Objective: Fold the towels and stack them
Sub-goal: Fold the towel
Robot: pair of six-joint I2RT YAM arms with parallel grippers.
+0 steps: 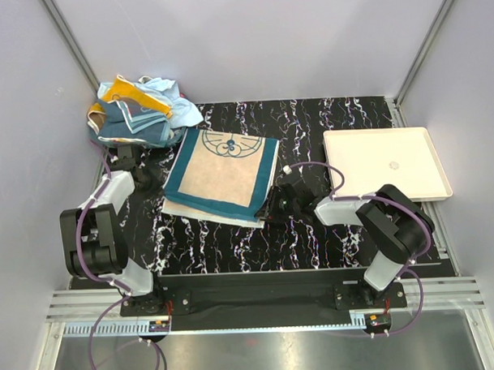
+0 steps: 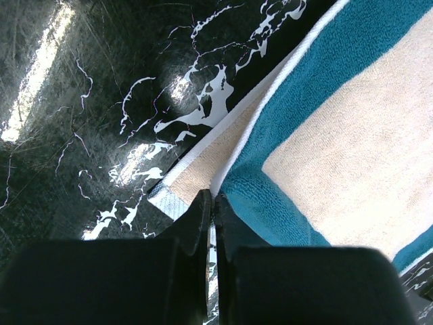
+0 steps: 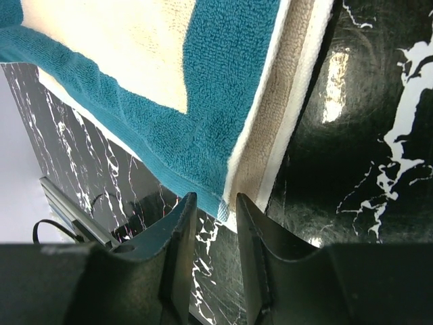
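Note:
A teal towel (image 1: 222, 174) with a beige centre lies folded in the middle of the black marbled table, its layers slightly offset. My left gripper (image 2: 214, 198) is shut, and the top layer's near-left corner (image 2: 237, 186) meets its tips; in the top view the left gripper (image 1: 156, 192) sits at the towel's left edge. My right gripper (image 3: 215, 200) is open, its tips just off the teal towel's near-right corner (image 3: 203, 156), not gripping it; in the top view the right gripper (image 1: 270, 207) is at that corner. Several other towels (image 1: 139, 112) lie crumpled in a pile at the back left.
A white tray (image 1: 386, 165) stands at the right side of the table. Grey walls close in the left, back and right. The towel pile sits just behind the left arm.

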